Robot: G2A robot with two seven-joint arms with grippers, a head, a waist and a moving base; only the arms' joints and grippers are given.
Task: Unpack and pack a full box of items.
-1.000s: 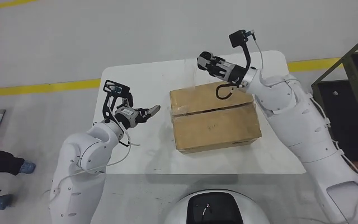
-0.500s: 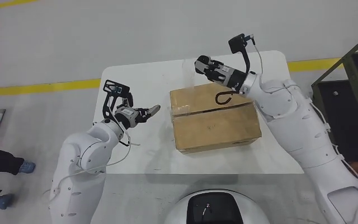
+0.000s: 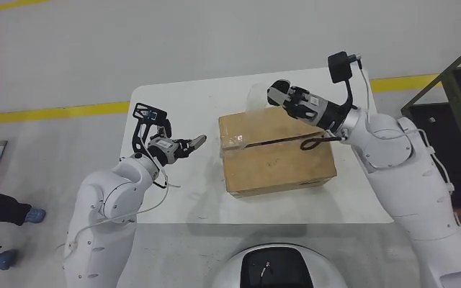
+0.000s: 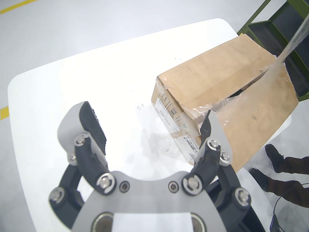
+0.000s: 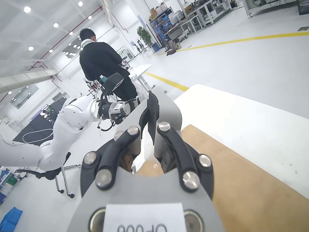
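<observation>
A brown cardboard box is being shown lying on a white table w/ rounded corners. Its long axis is running side to side across the robot's front, w/ the top seam along that axis. The right gripper is being held above the box's far edge, near its middle, fingers clenched. A strip of clear tape is being stretched taut from the seam up toward it, so the tape is prob. being pinched there. The left gripper is being held released, fingers spread, over bare table just beside the box's left end, not touching it. The right arm is nearer the tape, so the pull is likely to be directed along the seam. Cardboard: matte, stiff, w/ a dark gap along the seam. Tape: thin, glossy, wrinkled where it's lifted off the box.
</observation>
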